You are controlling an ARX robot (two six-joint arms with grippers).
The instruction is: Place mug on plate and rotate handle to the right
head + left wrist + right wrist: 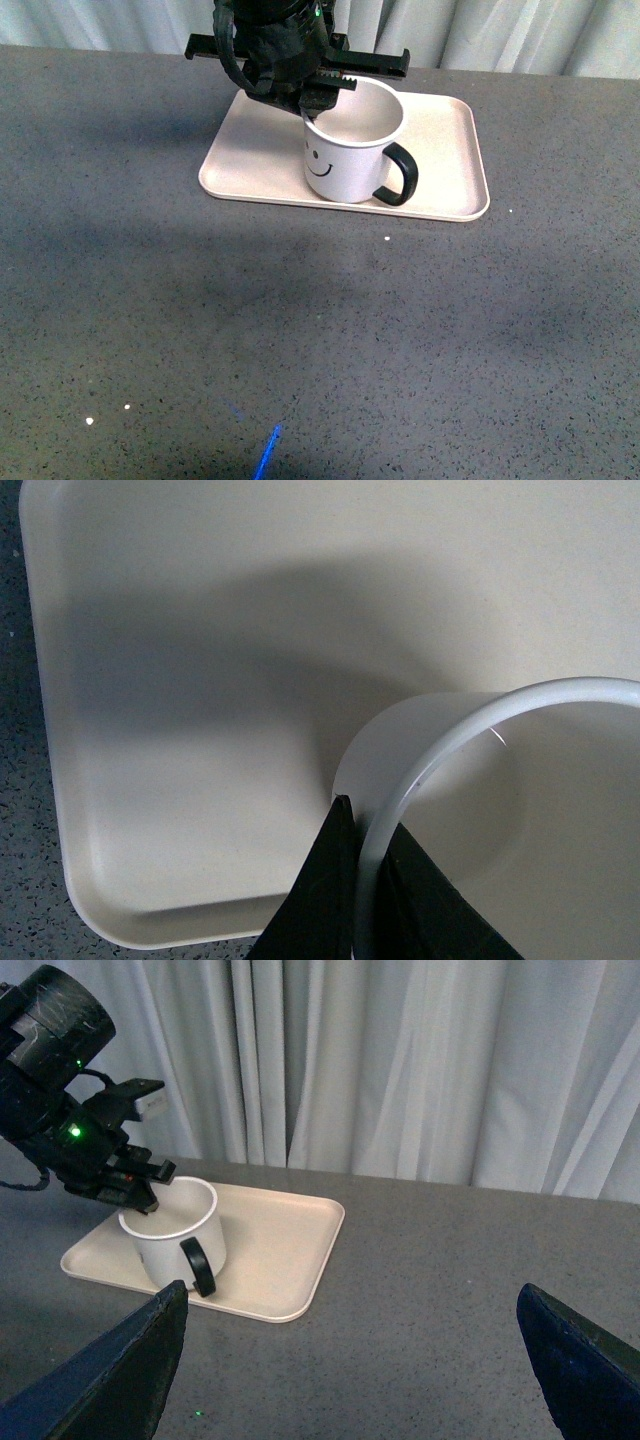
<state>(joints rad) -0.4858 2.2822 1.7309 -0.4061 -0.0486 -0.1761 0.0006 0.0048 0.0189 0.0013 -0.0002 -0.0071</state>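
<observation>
The white mug [345, 150] with a black smiley face stands upright on the pale pinkish-beige plate [450, 170]. Its black handle [397, 175] points to the front right. My left gripper [310, 105] is shut on the mug's far-left rim, one finger [315, 900] outside and one inside the wall [365, 870]. The plate's bare floor [200, 680] fills the left wrist view. In the right wrist view the mug [175, 1235], its handle [198, 1265] and the plate [290, 1245] lie far off. My right gripper [355, 1360] is open and empty above the table.
The plate lies on a grey speckled table [300, 330]. White curtains [400, 1060] hang behind the table's far edge. A blue mark [268, 452] shows on the table at the front.
</observation>
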